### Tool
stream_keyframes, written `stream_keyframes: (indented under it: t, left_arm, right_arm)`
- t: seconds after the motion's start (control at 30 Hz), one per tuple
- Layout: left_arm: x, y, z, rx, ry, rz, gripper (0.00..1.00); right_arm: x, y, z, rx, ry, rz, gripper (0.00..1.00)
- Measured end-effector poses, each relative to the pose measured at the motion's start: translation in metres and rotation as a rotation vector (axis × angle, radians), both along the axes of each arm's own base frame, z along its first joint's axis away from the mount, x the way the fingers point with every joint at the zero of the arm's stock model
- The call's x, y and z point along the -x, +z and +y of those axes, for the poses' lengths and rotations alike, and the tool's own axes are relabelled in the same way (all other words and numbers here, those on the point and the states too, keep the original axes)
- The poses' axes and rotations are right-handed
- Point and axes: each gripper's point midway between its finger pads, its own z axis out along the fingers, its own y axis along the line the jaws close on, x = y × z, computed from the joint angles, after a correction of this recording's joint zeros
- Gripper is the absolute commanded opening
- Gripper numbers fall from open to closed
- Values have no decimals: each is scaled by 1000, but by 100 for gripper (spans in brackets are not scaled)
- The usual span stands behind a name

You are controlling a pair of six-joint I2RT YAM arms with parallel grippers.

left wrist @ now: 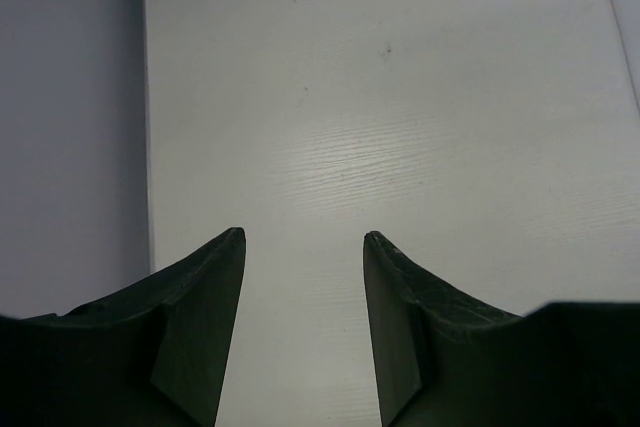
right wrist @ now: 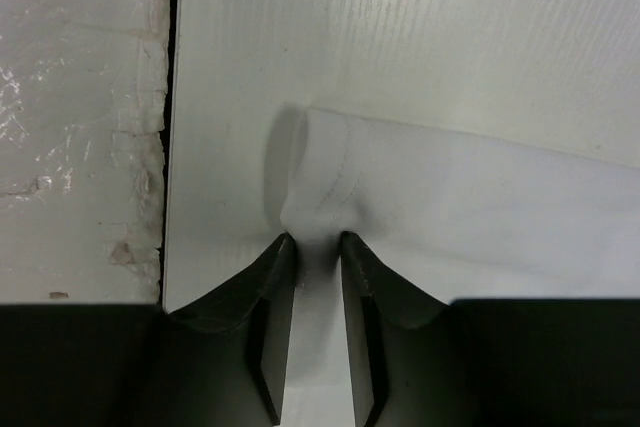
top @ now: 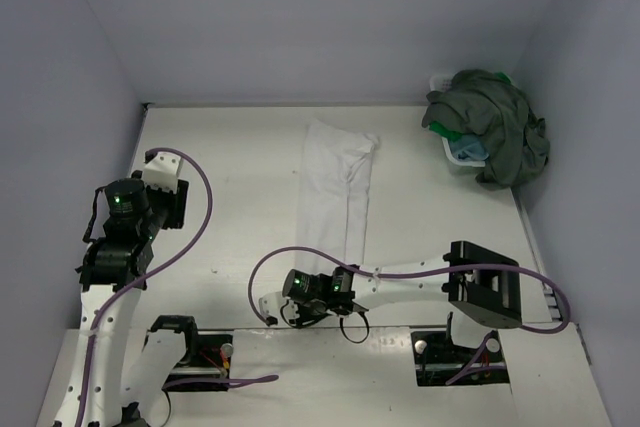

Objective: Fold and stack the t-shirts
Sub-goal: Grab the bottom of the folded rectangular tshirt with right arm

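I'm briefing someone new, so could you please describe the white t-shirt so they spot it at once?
On the table, a long narrow strip runs toward the near edge. That is the white t-shirt, near end at the jaws of the right gripper. Unlike the shirts heaped on the basket far right, it lies flat.

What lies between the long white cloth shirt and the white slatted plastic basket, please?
Only bare white tabletop, seen in the top view; the long white cloth shirt and white slatted plastic basket lie apart.
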Motion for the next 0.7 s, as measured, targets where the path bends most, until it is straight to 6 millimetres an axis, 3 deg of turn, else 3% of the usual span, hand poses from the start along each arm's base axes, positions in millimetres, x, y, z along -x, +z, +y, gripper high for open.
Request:
stream_keyframes:
  t: [0.33, 0.5, 0.7]
  left_arm:
    - [0, 0, -3, 9, -11, 2, 46]
    - [0, -1, -3, 10, -13, 2, 46]
    - [0, -1, -3, 10, -14, 3, 46]
  right_arm:
    - [-1, -1, 0, -6, 2, -7, 8]
    - [-6, 0, -14, 18, -12, 5, 6]
    - [-28, 22, -30, 9, -63, 18, 6]
